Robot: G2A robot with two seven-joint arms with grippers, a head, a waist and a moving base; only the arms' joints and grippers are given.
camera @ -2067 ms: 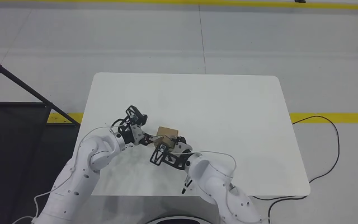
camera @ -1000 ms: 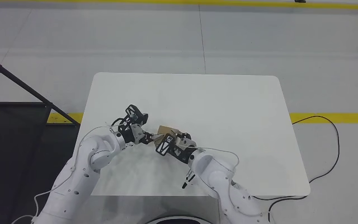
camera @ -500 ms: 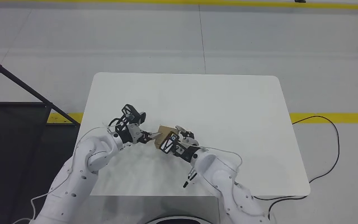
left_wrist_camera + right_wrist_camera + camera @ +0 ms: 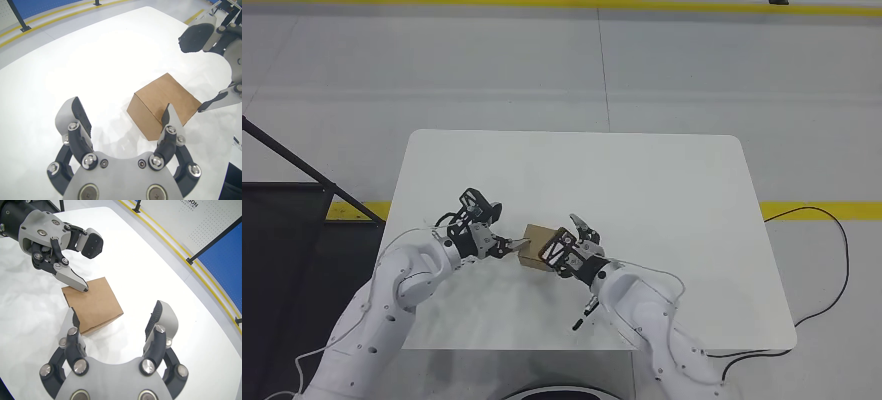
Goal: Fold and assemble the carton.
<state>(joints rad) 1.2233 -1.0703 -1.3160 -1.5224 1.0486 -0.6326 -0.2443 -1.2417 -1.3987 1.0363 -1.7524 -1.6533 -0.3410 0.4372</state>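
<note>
A closed brown carton (image 4: pixel 538 245) sits on the white table (image 4: pixel 662 190), near its front left. My left gripper (image 4: pixel 489 232) stands open just left of the carton. One of its fingertips (image 4: pixel 83 287) rests on the carton's (image 4: pixel 94 300) top face near an edge. My right gripper (image 4: pixel 574 238) stands open at the carton's right side. One right finger (image 4: pixel 211 103) touches a corner of the carton (image 4: pixel 166 96), while the other pad (image 4: pixel 194 38) hangs above the table. In the wrist views the left gripper (image 4: pixel 122 102) and right gripper (image 4: pixel 115 308) hold nothing.
Wide bare tabletop stretches behind and to the right of the carton. The table's front edge (image 4: pixel 642 349) lies close behind both arms. A black cable (image 4: pixel 832 260) runs along the floor off the right side.
The right gripper has swung from the carton's near side up to its right side. The left gripper shifted slightly left. The carton stayed in place, turning slightly.
</note>
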